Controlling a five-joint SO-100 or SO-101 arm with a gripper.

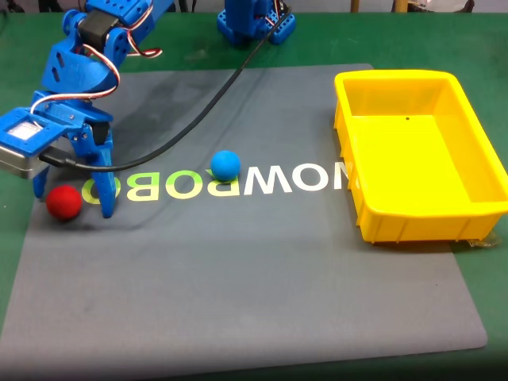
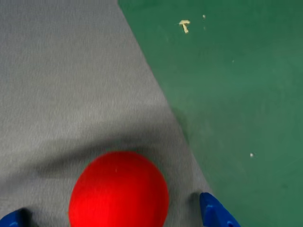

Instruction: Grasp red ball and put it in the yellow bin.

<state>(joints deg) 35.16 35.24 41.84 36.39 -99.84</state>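
Red ball (image 1: 63,202) at mat's (image 1: 238,302) 9 o'clock edge, between spread, unclenched gripper (image 1: 70,205) tips. Grasp step; prob. not touching yet. Next: clench, lift, carry twd yellow bin (image 1: 397,79) at 3 o'clock.

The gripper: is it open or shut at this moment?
Open. In the fixed view the gripper stands with its fingers apart on either side of the red ball; the wrist view shows gaps between ball and both fingertips.
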